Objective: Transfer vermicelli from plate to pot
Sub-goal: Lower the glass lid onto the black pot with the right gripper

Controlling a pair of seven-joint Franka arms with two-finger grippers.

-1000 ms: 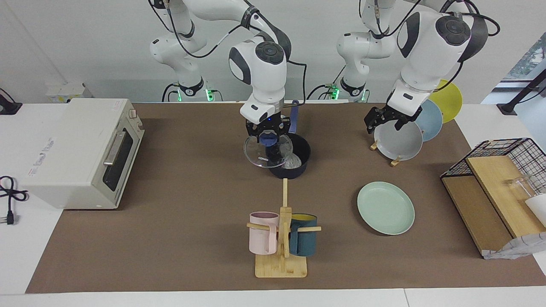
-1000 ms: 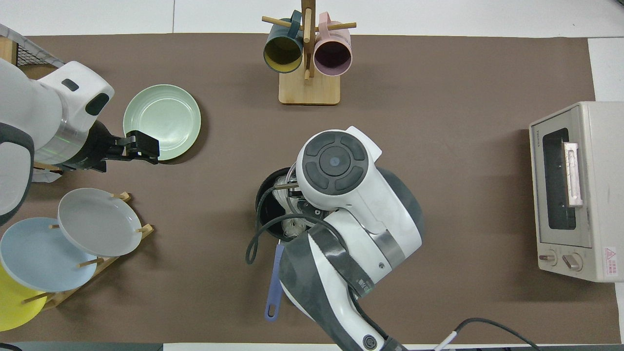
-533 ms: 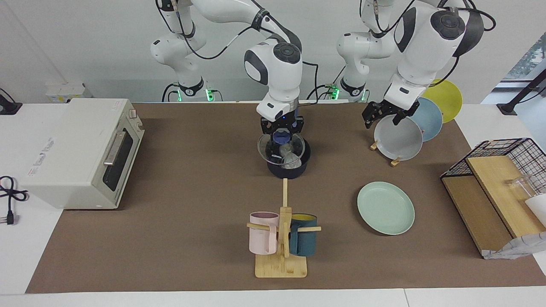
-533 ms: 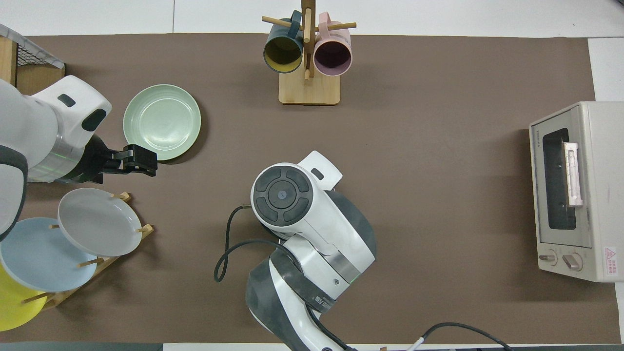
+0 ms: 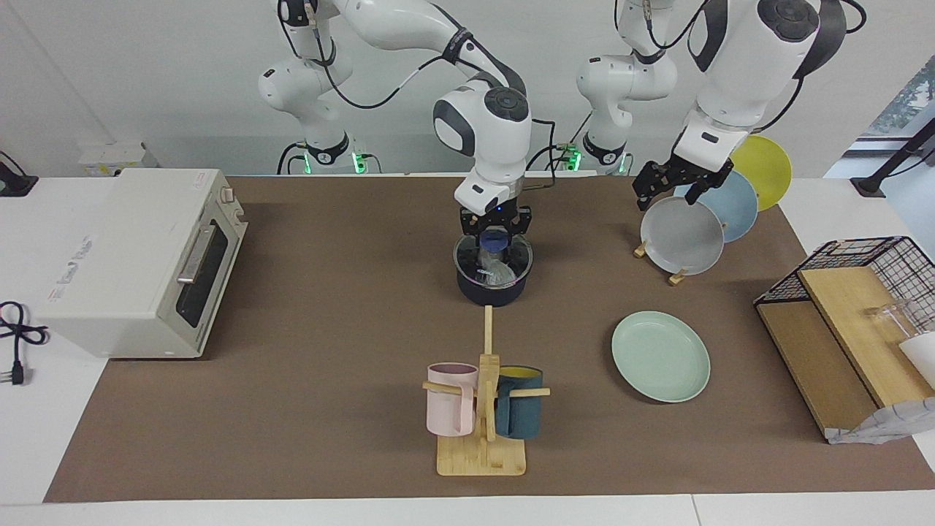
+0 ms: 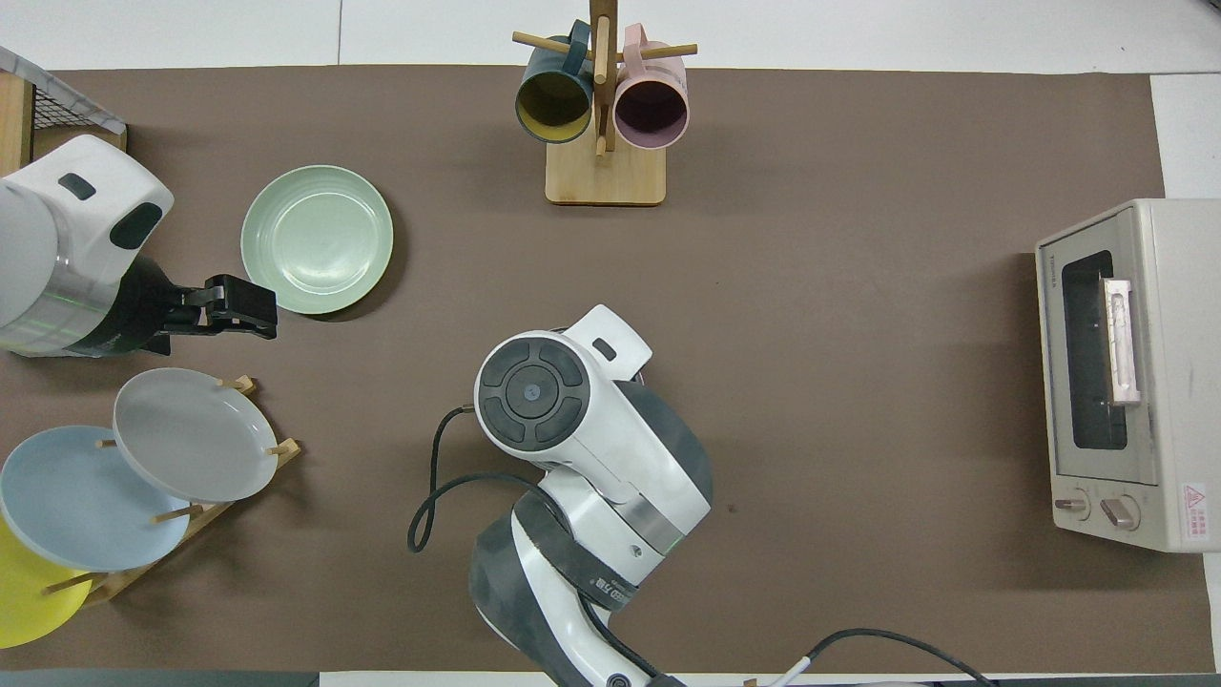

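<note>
Facing view only: right gripper (image 5: pixel 494 232) clamped on blue knob of glass lid (image 5: pixel 492 260), lid sitting on pot (image 5: pixel 491 288) directly below fingers; vermicelli (image 5: pixel 497 272) seen thru glass inside. Overhead: arm hides pot. Left gripper (image 5: pixel 676 186) beside grey plate (image 5: pixel 681 237) in rack, fingers apart, w/ mint plate (image 5: pixel 660 356) bare. Brown mat (image 5: pixel 329 329), white wall.

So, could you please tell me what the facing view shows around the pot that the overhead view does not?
Only the facing view shows the pot, the glass lid over it, the vermicelli inside, and the right gripper at the lid's knob. Only the overhead view shows the right arm's casing covering that spot. Both show the bare mint plate and the left gripper near the plate rack.
</note>
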